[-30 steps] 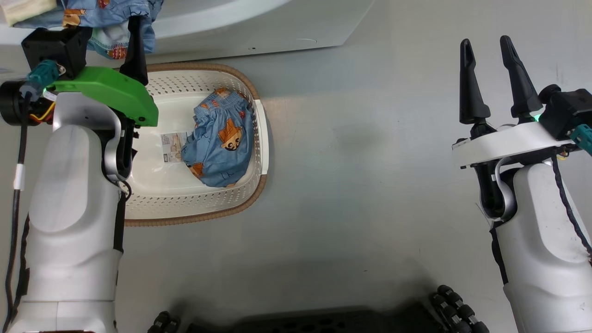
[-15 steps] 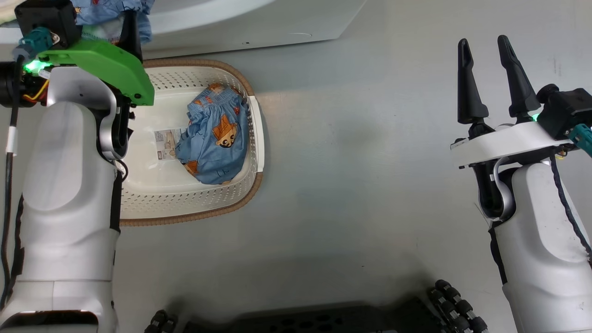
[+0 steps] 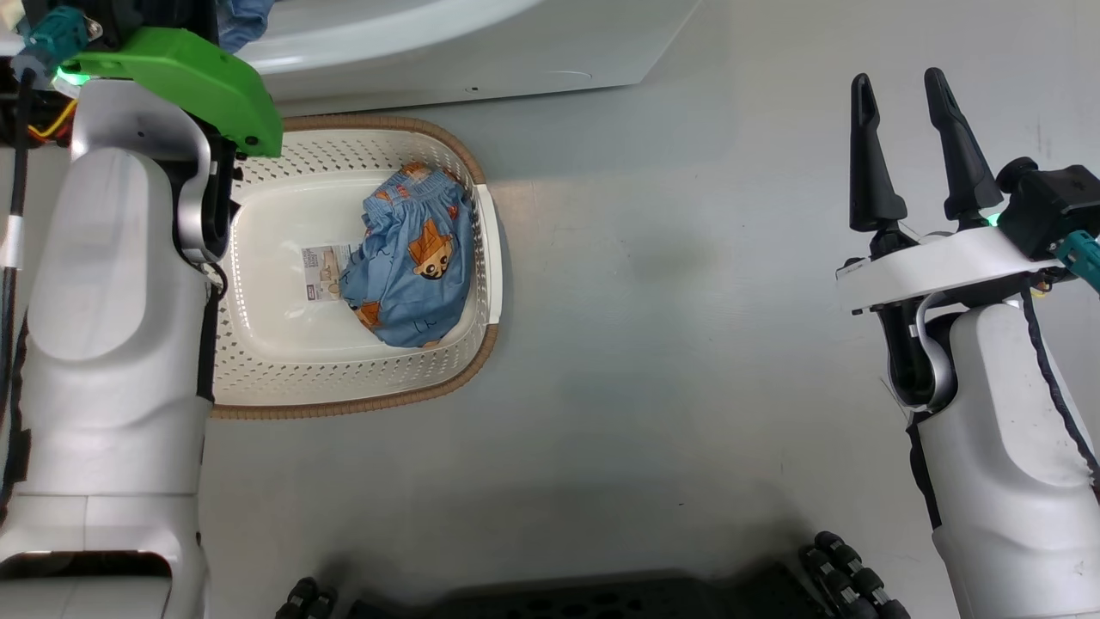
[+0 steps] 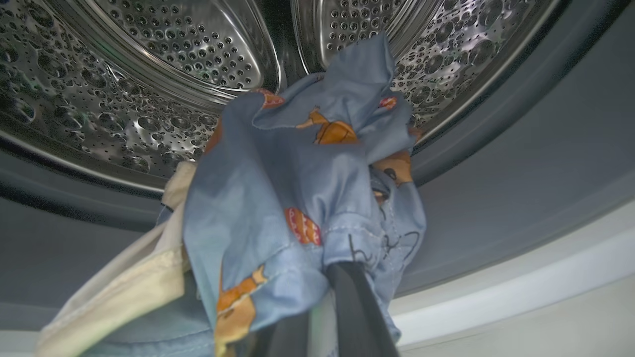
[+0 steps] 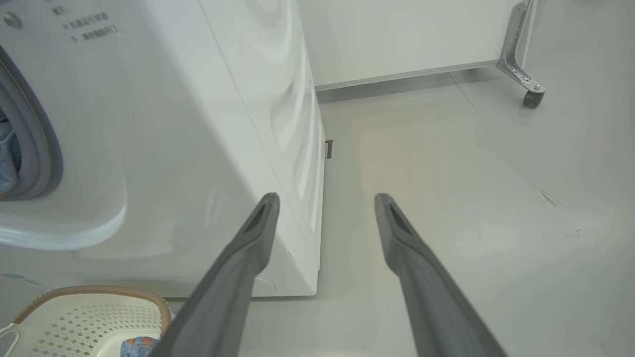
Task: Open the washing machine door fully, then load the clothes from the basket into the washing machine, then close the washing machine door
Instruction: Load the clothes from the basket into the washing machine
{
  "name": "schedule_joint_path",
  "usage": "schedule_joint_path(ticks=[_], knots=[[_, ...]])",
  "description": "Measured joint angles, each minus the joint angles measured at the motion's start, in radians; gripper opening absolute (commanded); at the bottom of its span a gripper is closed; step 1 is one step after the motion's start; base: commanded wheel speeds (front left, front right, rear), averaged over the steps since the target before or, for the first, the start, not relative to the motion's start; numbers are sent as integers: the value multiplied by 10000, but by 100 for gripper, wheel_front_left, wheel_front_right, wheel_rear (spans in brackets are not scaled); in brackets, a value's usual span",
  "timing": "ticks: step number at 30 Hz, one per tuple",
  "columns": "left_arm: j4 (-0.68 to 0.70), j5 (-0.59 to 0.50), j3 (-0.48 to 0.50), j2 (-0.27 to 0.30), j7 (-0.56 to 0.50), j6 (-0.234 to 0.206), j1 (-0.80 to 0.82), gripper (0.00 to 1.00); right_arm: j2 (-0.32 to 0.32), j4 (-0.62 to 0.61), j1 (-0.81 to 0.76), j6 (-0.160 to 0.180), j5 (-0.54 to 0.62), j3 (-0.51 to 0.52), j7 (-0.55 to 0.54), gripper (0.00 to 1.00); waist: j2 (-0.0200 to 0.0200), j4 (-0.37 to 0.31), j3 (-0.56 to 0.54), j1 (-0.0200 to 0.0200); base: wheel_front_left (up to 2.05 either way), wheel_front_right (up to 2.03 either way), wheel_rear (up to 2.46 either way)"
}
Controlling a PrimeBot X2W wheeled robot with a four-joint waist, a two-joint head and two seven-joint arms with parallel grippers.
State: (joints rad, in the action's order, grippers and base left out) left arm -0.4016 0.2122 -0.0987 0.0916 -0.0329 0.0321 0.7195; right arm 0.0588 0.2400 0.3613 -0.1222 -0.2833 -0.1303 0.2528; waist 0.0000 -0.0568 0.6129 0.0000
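In the left wrist view, light-blue printed clothes hang over the grey door seal at the mouth of the washing machine, partly inside the steel drum. My left gripper is shut right under this bunch, its dark fingers pressed together and half buried in fabric. Cloth is pinched between them. One more blue garment lies in the cream basket on the floor. My right gripper stands open and empty far to the right. The washing machine door is out of view.
A cream cloth hangs beside the blue one at the drum's lip. The white machine front stands just behind the basket. In the right wrist view a metal leg with a caster stands on the grey floor by the far wall.
My left arm has reached further forward to the machine, taking its fingers past the top of the head view, and the fingers have closed. The right arm has stayed put.
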Motion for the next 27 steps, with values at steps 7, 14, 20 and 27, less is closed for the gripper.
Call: schedule_joint_path(ticks=[7, 14, 20, 27], knots=[[-96, -182, -84, 305, -29, 119, 621, 0, -4, 38, 0, 0, -121, -59, 0, 100, 0, -42, -56, 0, 0, 0, 0], [-263, -378, -117, 637, -291, 130, 1206, 0, -12, 44, 1, 0, -199, -221, 0, 100, 0, -174, -12, 0, 0, 0, 0], [-504, -451, -284, 698, -487, 293, 1765, 0, -13, 44, 5, 0, -249, -307, 0, 100, 0, -354, 126, 0, 0, 0, 0], [-784, -399, -282, 673, -865, 349, 2360, 0, -15, 33, 57, 0, -330, -360, 0, 100, 0, -518, 333, 0, 0, 0, 0]])
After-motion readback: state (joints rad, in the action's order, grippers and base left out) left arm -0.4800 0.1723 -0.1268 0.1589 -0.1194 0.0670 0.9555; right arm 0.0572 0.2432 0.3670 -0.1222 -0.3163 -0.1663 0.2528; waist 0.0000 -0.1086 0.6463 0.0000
